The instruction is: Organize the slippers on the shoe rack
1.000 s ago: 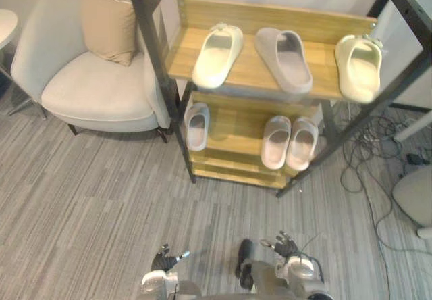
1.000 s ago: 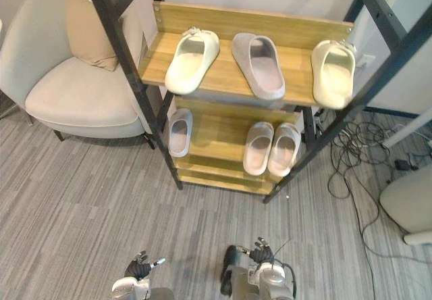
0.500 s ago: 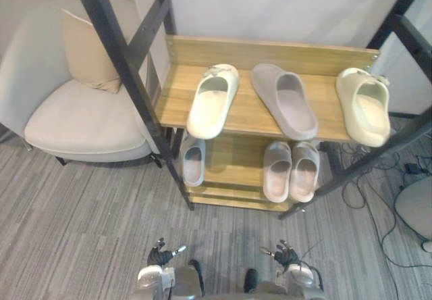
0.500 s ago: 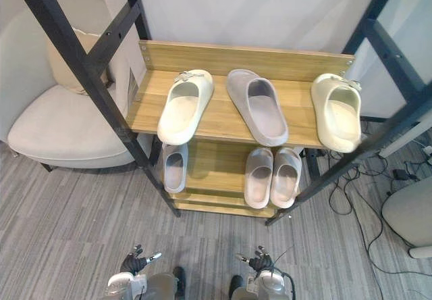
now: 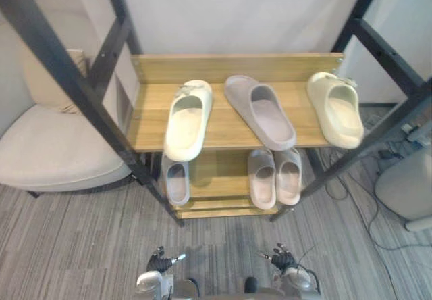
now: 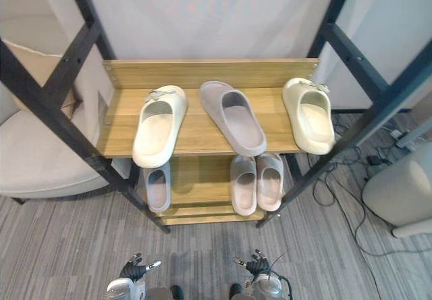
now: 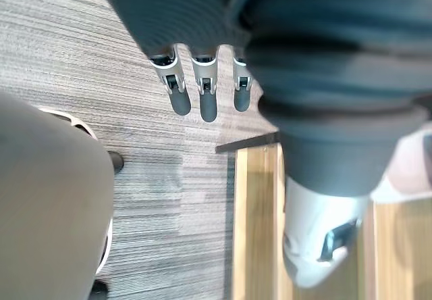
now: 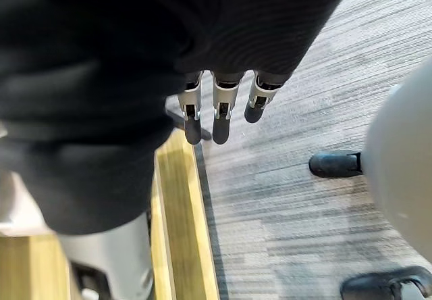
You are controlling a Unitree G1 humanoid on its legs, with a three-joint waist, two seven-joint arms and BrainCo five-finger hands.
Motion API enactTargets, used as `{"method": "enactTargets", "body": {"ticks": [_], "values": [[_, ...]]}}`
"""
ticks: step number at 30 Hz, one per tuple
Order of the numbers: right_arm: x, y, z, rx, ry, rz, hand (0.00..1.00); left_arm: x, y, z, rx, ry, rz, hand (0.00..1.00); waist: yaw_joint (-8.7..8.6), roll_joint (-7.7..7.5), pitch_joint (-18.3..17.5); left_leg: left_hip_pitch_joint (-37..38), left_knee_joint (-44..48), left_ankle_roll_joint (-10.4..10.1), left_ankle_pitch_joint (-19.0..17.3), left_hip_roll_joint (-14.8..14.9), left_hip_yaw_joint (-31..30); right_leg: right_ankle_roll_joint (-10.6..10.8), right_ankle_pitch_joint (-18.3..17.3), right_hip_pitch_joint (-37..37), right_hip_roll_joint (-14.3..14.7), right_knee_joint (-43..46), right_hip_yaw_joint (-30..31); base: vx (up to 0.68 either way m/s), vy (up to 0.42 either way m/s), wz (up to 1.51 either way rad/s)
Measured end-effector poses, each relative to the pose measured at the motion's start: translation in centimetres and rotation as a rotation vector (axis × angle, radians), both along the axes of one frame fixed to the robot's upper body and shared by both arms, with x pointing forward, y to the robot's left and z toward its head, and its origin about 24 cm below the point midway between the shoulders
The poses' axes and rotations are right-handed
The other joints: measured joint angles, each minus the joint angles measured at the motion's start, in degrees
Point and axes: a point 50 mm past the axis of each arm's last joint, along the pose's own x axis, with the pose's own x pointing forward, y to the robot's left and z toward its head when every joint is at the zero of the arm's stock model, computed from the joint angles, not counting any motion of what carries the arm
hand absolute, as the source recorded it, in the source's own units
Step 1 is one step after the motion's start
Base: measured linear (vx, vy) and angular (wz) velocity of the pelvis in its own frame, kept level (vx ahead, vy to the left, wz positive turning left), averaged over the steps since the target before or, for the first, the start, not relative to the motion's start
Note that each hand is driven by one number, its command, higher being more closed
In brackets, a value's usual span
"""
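Where the shoe rack point(image 5: 236, 67) stands against the wall, two wooden shelves in a black frame carry six slippers.

Upper shelf point(image 5: 146, 121):
- cream slipper point(image 5: 187, 119) at left, its near end overhanging the front edge
- grey slipper point(image 5: 260, 111) in the middle, lying at an angle
- second cream slipper point(image 5: 335, 108) at right

Lower shelf point(image 5: 217, 178):
- single grey slipper point(image 5: 177, 182) at left
- pale pair point(image 5: 262, 177) side by side at right, touching

Left robot hand point(image 5: 160, 262) and right robot hand point(image 5: 281, 258): low before the rack, over the carpet point(image 5: 81, 246), fingers straight and relaxed, holding nothing.

Armchair point(image 5: 47, 158) with cushion point(image 5: 50, 84): to the rack's left.
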Motion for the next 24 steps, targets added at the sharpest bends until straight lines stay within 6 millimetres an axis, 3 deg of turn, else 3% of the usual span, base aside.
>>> {"method": "enactTargets", "body": {"ticks": [4, 10, 15, 18, 24], "values": [[1.3, -0.7, 2.9, -0.037, -0.179, 0.000, 0.00, -0.1, 0.1, 0.0, 0.007, 0.003, 0.004, 0.00, -0.30, -0.44, -0.47, -0.12, -0.34, 0.60, 0.75, -0.90, 0.04, 0.25, 0.76, -0.44, -0.84, -0.75, -0.39, -0.11, 0.016, -0.05], [3.4, -1.2, 8.7, -0.128, -0.476, 0.031, 0.00, -0.6, 0.4, 0.0, 0.028, 0.002, 0.012, 0.00, -0.65, -1.60, -1.52, 0.95, -3.96, 0.18, 3.19, -1.75, 0.35, 1.01, 1.21, -1.31, -1.32, -0.78, -0.39, -0.11, -0.010, -0.04], [4.5, -2.5, 13.4, -0.242, -0.691, 0.010, 0.00, -0.8, 0.5, 0.0, 0.034, 0.003, -0.001, 0.00, -0.97, -1.73, -2.06, 0.63, -4.67, -0.26, 3.48, -1.70, 0.36, 0.98, 1.24, -2.47, -1.24, -0.87, 0.15, -0.05, -0.025, -0.08], [4.9, -3.2, 15.2, -0.280, -0.771, -0.023, 0.00, -0.8, 0.3, 0.1, 0.042, 0.002, -0.030, 0.00, -1.17, -1.65, -2.19, 0.62, -4.66, -0.26, 3.47, -1.67, 0.34, 0.98, 1.65, -2.47, -1.18, -0.93, 0.15, 0.02, -0.013, -0.02], [7.2, -4.5, 20.5, -0.366, -1.021, -0.069, 0.00, -1.0, 0.3, 0.1, 0.032, 0.004, -0.065, 0.00, -1.31, -1.15, -2.99, 0.39, -4.63, 0.27, 3.66, -1.89, -0.43, 1.22, 1.94, -2.36, -0.94, -1.52, 0.05, 0.08, -0.018, -0.02]]}}
